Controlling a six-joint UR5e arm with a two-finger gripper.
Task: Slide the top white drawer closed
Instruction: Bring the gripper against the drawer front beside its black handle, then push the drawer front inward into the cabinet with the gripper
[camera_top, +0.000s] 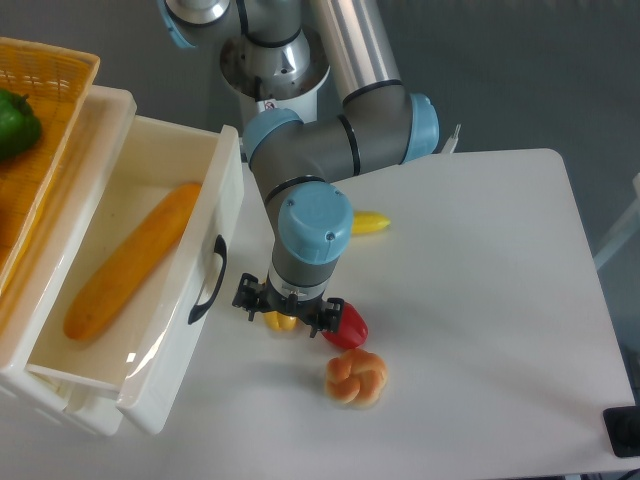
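the top white drawer stands pulled well out of its cabinet at the left of the table, its front panel angled toward the robot and its black arched handle facing the arm. inside the drawer lies a long orange baguette-like loaf, resting diagonally along the floor; it sits below the rim, so it should not obstruct closing. above and behind the drawer a yellow woven basket rests on the cabinet top and holds a green pepper.

the gripper hangs low over the table, just beside the drawer front and near the handle, with the wrist pointing straight down. this pose places the fingers at the height of the front panel, which suits a sideways push against the panel rather than a grasp of the handle. the jaws appear spread with nothing between them, though the wrist body hides most of the gap.

small items lie under and beside the tool: a yellow pepper, a red pepper, a knotted bread roll and a yellow banana-like piece. the drawer is not yet closed; contact with the panel is not visible.
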